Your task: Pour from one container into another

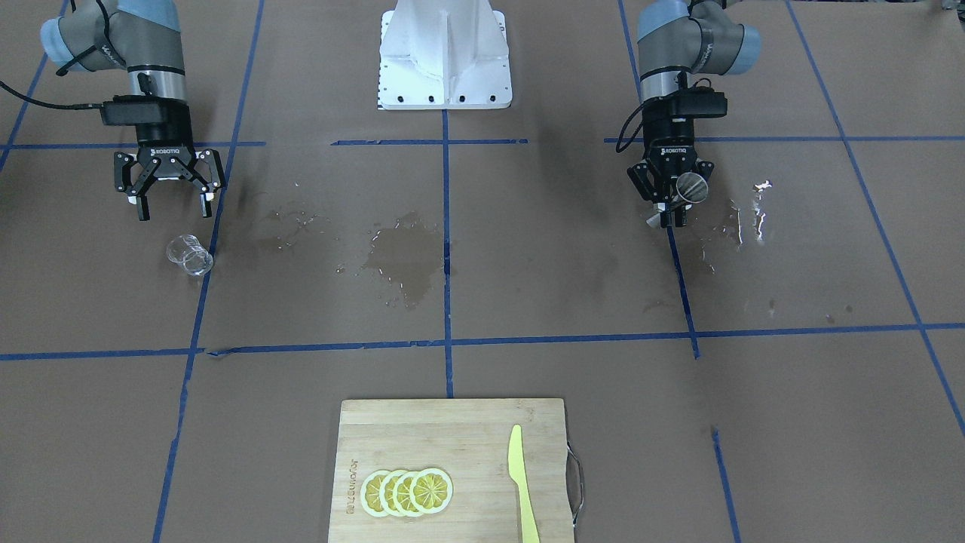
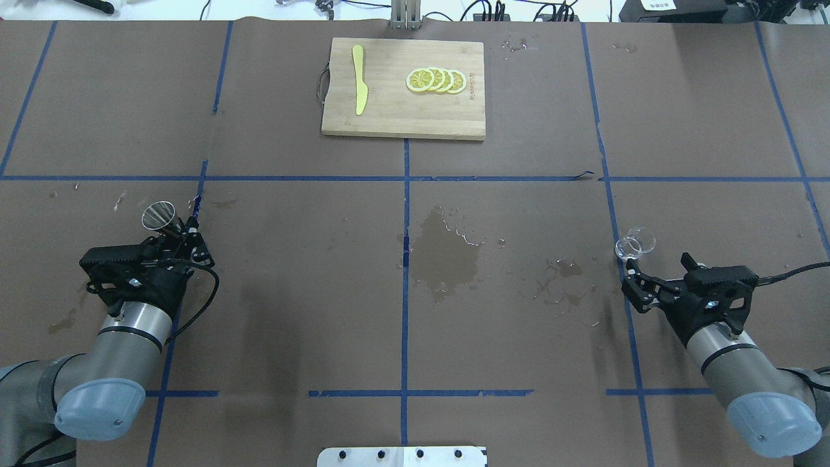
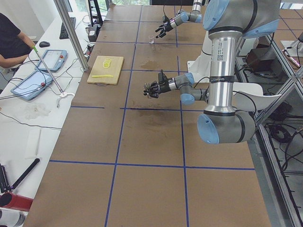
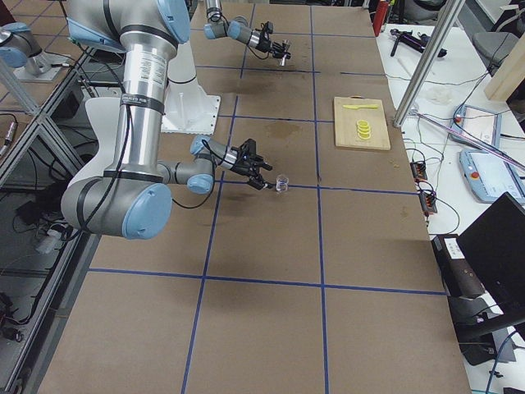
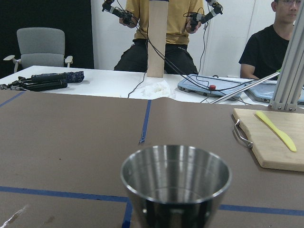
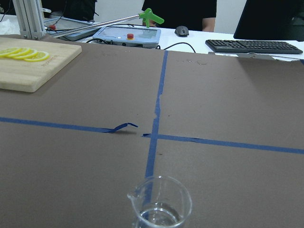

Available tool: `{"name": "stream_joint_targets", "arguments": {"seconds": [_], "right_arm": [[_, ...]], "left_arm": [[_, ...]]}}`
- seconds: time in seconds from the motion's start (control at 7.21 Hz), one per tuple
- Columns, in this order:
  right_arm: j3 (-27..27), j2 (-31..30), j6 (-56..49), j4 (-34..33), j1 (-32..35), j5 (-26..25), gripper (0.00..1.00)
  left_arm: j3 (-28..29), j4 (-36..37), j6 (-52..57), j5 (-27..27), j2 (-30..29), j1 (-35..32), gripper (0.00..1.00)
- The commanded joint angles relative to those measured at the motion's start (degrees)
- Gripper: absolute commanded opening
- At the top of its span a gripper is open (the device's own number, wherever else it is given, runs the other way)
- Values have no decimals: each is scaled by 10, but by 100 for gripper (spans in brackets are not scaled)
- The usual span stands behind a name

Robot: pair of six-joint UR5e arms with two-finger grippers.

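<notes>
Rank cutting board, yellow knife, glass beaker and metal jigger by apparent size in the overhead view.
1. Cutting board
2. Yellow knife
3. Glass beaker and metal jigger: alike; the jigger, held in the left hand, may be nearer the camera.

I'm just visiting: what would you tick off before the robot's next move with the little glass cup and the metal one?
1. Left pincer shut on the metal jigger: ok.
2. Jigger's mouth faces up: ok.
3. Right pincer open: ok.
4. Glass beaker standing upright: ok.
5. Beaker inside the right pincer's grasp: not ok, it stands just beyond it.
6. Liquid in the beaker: cannot tell.
</notes>
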Motion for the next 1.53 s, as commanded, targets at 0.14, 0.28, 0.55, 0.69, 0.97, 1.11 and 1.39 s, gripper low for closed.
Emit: {"name": "stream_joint_targets", "arguments": {"seconds": [0.14,0.28,0.55,0.69,0.97,1.11,1.39], "right_arm": [[-35,24,-11,0,-1,-2,100],[-35,24,-29,1,-1,-3,100],[-48,48,-32,0,15,-2,100],[-65,64,-39,0,28,0,100],[-75,65,-43,1,46,2,100],[-80,67,-42,1,48,2,100],[-81,68,-41,1,49,7,100]], "left_arm": [[6,0,2,0,-6,0,0],[6,0,3,0,-6,0,0],[0,-2,29,0,-6,0,0],[-5,-38,66,-5,-7,0,0],[7,-124,152,-25,-10,0,0],[6,-137,183,-26,-10,0,0],[7,-167,209,-25,-10,1,0]]}}
